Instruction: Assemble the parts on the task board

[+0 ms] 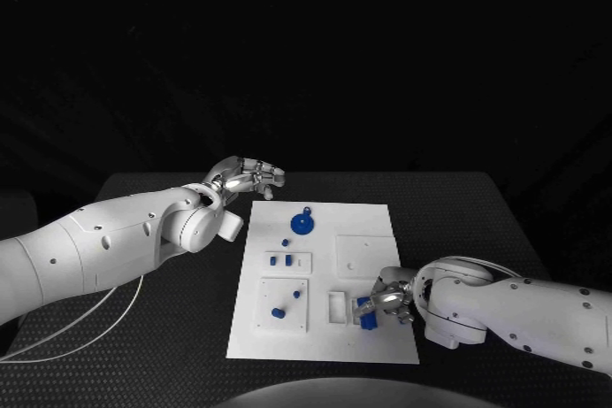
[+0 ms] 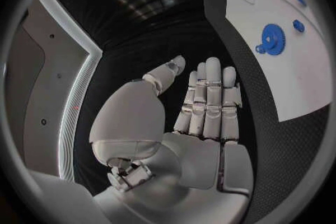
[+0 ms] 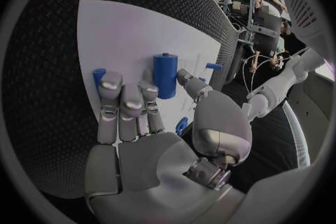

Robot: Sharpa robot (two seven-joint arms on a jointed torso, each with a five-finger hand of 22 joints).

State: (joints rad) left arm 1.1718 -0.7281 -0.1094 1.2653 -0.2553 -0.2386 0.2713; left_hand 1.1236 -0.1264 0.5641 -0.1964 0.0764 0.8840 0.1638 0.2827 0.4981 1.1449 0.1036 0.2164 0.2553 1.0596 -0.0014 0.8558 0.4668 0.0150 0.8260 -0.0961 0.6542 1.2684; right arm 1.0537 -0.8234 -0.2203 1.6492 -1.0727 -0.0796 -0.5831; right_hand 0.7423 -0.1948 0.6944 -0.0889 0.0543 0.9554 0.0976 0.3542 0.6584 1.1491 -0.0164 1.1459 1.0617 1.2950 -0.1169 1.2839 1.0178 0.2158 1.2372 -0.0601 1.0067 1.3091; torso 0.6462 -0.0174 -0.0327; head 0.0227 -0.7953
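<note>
Two hands are in evidence over a black desk (image 1: 153,337) carrying the white board (image 1: 357,222).

Left hand (image 1: 248,176): raised off the board's far left corner, over bare desk. In the wrist view its fingers (image 2: 210,101) lie straight and side by side, thumb set apart, nothing held. Judged idle.

Right hand (image 1: 389,300): raised over the board's near right quarter, at a blue part (image 1: 366,312). In the wrist view a blue cylinder (image 3: 165,74) stands upright just beyond the fingers (image 3: 126,106), the thumb beside it; whether it is pinched or merely approached cannot be told.

Progress, as judged: early to middle. A blue gear (image 1: 302,222) lies on the board's far half with a small piece (image 1: 286,242) near it; two small parts (image 1: 282,260) sit in a recessed panel at mid-left; two further parts lie in the near-left panel. Whether these are seated or loose cannot be determined. The square panel (image 1: 363,253) at mid-right appears unfilled, so insertion work remains.

Obscured: the right hand covers its own contact point in the head view; the slot (image 1: 337,307) beside it is partly masked; the small parts are too small to tell their shape.
</note>
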